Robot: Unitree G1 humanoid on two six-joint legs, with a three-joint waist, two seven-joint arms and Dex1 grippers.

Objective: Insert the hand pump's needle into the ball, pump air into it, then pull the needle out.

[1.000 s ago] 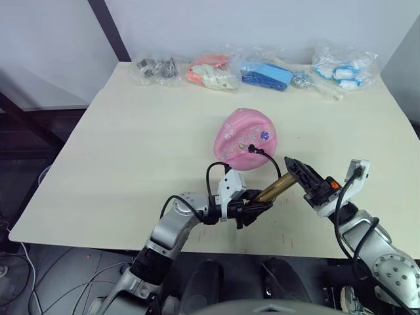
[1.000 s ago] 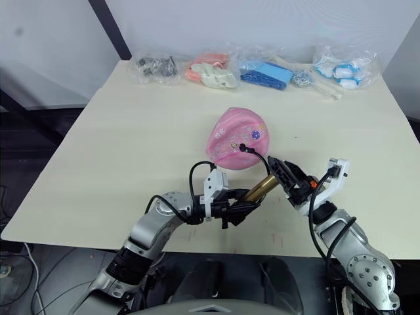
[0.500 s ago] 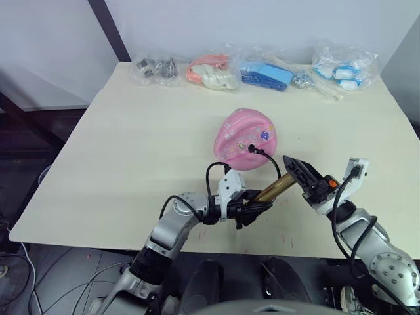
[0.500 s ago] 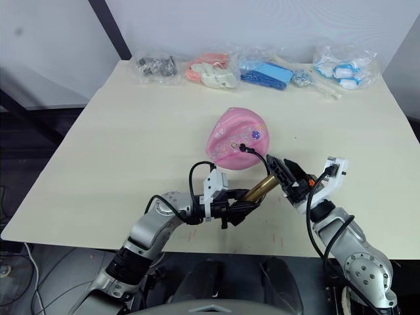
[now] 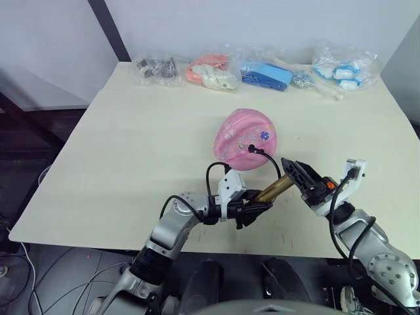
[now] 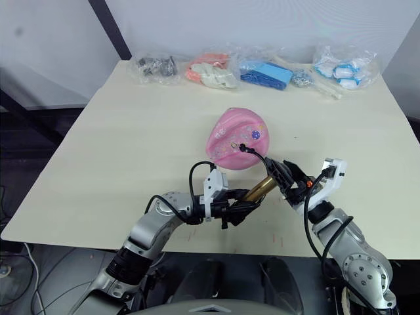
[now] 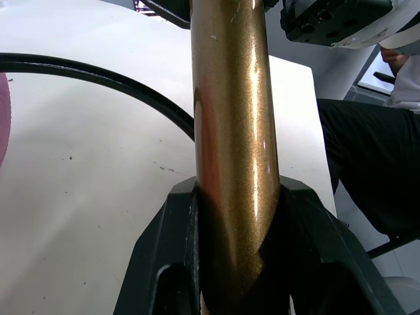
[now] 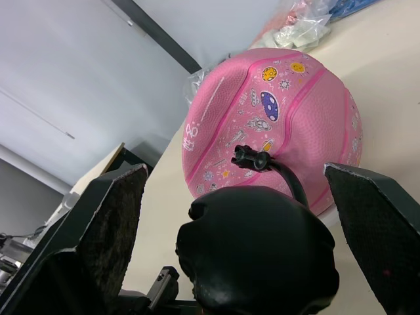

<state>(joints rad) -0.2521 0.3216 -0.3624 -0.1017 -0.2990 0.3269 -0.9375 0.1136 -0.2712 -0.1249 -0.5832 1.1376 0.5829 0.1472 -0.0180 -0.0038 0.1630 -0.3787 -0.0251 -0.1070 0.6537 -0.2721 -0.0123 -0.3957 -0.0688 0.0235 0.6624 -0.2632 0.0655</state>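
Note:
The pink ball (image 5: 244, 139) with cartoon prints rests on the table (image 5: 131, 151), a little past its middle. A small black fitting (image 8: 246, 157) sits against the ball's near side, so the needle itself is hidden. From the fitting a thin black hose (image 7: 98, 75) curves back to the hand pump (image 5: 275, 188), whose gold barrel lies slanted above the table's front part. My left gripper (image 5: 256, 209) is shut on the barrel's lower end. At the pump's upper end my right gripper (image 5: 293, 172) is open, with the black handle knob (image 8: 259, 252) between its spread fingers (image 8: 105, 230).
Several clear bags of small items line the table's far edge: dark parts (image 5: 154, 69), orange and white pieces (image 5: 213, 72), blue pieces (image 5: 266, 73), blue and white pieces (image 5: 344, 65). The table's front edge runs just under both grippers.
My right gripper has crept slightly left, closer around the pump's handle. The left gripper, the pump and the ball have stayed put.

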